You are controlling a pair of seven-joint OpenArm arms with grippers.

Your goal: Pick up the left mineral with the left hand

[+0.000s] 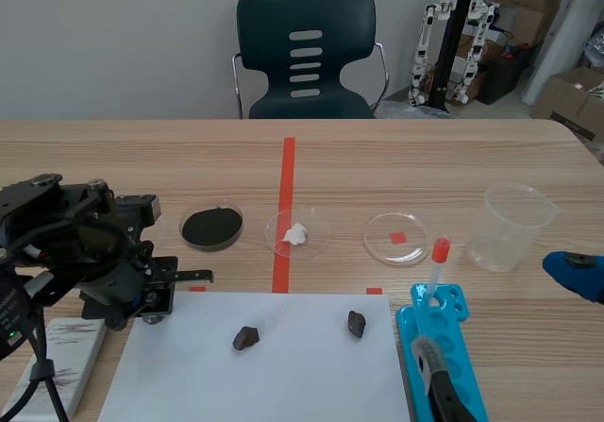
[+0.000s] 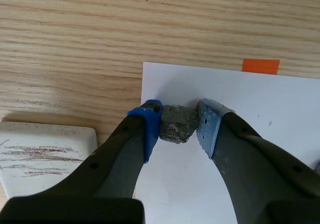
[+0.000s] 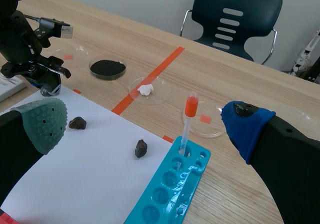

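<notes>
My left gripper (image 2: 178,130) is shut on a rough grey-brown mineral (image 2: 175,123), pinched between its blue pads over the far left corner of the white sheet (image 2: 260,114). Whether the stone still touches the paper I cannot tell. In the scene view the left gripper (image 1: 151,311) sits at that same corner and hides the stone. Two more dark minerals lie on the sheet, one (image 1: 246,337) near the middle and one (image 1: 356,323) to its right. My right gripper (image 3: 146,125) stands open at the table's right side, holding nothing.
Along the sheet's far side stand a dish of black powder (image 1: 211,227), a dish with a white lump (image 1: 295,234), an empty dish (image 1: 397,238) and a clear beaker (image 1: 512,226). A teal well tray (image 1: 453,365) with a dropper lies right of the sheet. A white block (image 1: 66,361) lies left.
</notes>
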